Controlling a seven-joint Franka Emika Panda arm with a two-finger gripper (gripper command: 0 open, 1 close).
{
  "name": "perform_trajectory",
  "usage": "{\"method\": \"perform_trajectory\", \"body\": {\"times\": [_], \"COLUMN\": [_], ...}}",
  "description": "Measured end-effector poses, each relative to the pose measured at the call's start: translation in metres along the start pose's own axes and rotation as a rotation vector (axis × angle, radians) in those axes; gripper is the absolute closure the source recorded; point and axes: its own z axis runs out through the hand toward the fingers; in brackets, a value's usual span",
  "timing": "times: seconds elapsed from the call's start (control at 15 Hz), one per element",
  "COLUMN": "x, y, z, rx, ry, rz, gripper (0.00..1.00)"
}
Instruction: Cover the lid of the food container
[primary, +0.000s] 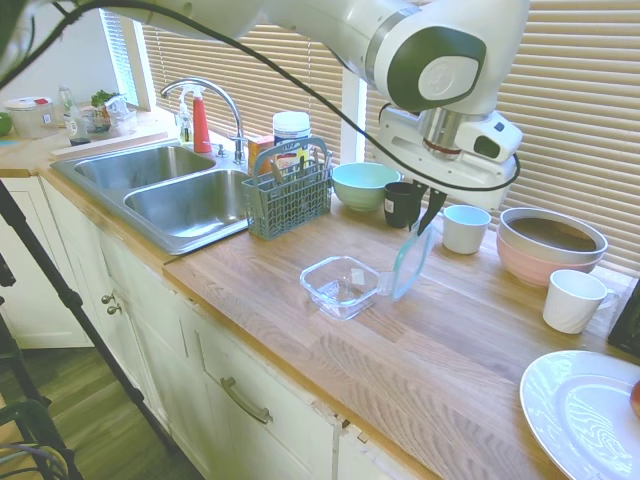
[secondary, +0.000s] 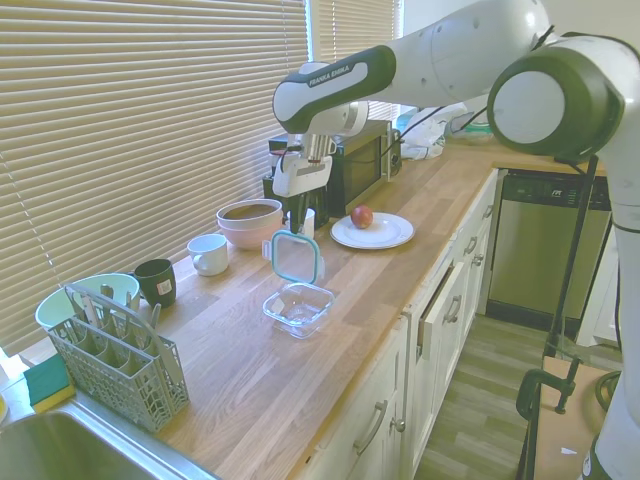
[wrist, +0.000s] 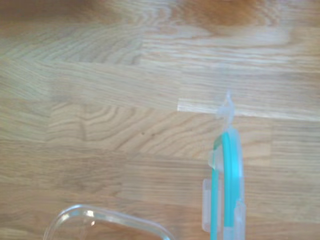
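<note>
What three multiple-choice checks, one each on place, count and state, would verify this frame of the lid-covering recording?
1. Where is the food container?
A. in the sink
B. on the wooden counter beside the hanging lid
C. on the white plate

2. How many white cups stand on the counter?
A. two
B. none
C. five

3. How is the lid held?
A. flat on the container
B. lying on the plate
C. on edge, gripped at its top by the claw

Answers: 1 B, the container sits on bare counter next to the lid's lower edge. 2 A, one white cup near the pink bowl, another white cup nearer the plate. 3 C, both exterior views show it hanging upright from the claw.
</note>
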Motion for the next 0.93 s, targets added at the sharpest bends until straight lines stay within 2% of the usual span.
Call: {"method": "perform_trajectory", "body": {"times": [0.33,0.6,0.93], "x": [-0.054,-0.100,-0.108], "y": [0.029,0.040,0.030], "z": [-0.012,-0.005,-0.011], "rx": [0.012,0.013,0.017], "ry": [0.016,0.027,0.043], "rz": [0.009,-0.007,-0.018], "gripper": [1.00,1.00,1.00]}}
